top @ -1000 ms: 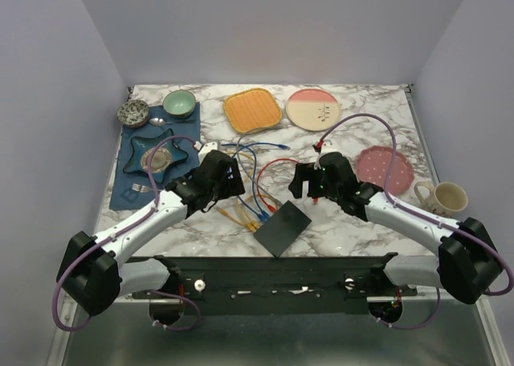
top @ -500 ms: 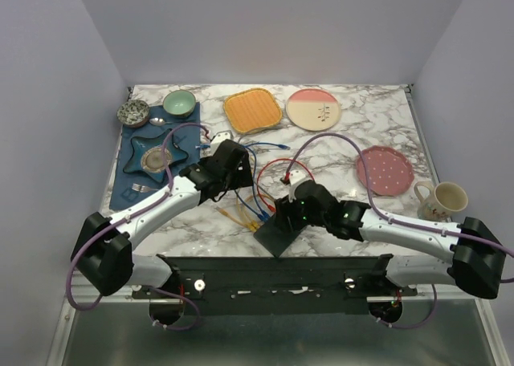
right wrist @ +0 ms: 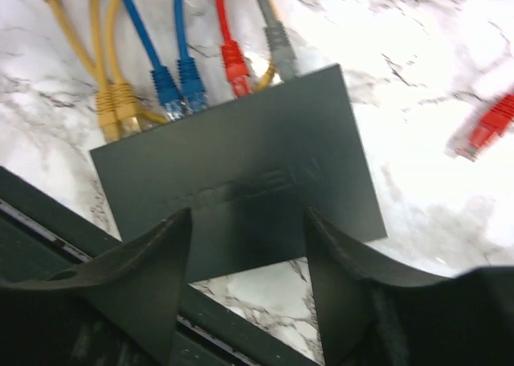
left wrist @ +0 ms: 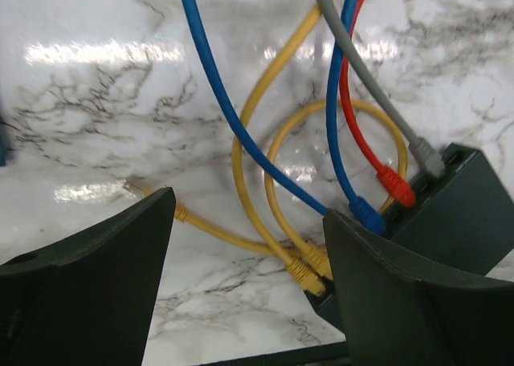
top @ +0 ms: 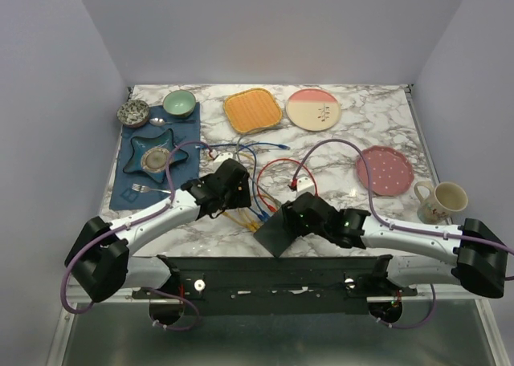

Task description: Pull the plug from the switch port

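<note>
The switch (top: 277, 231) is a flat dark box near the table's front edge, also seen in the right wrist view (right wrist: 241, 161). Yellow (right wrist: 119, 107), blue (right wrist: 178, 85), red (right wrist: 234, 63) and grey (right wrist: 279, 41) plugs sit in its far edge. My right gripper (right wrist: 247, 217) is open, and its fingertips hover over or rest on the switch's top. My left gripper (left wrist: 249, 209) is open just left of the switch corner (left wrist: 462, 213). Yellow cables pass below its fingers, and the yellow plugs (left wrist: 309, 271) lie close to the right finger. From above, the left gripper (top: 239, 199) and the right gripper (top: 291, 220) flank the plugs.
A loose red plug (right wrist: 490, 125) lies right of the switch. Behind are an orange square plate (top: 252, 110), a cream-and-pink plate (top: 313, 108), a dotted pink plate (top: 384, 169) and a mug (top: 443, 199). A blue mat (top: 128, 185) with dishes is at the left. A black rail (top: 273, 274) runs along the front.
My right gripper moved left and down onto the switch and its jaws narrowed a little. My left gripper came forward and right, down to hover above the cables beside the switch.
</note>
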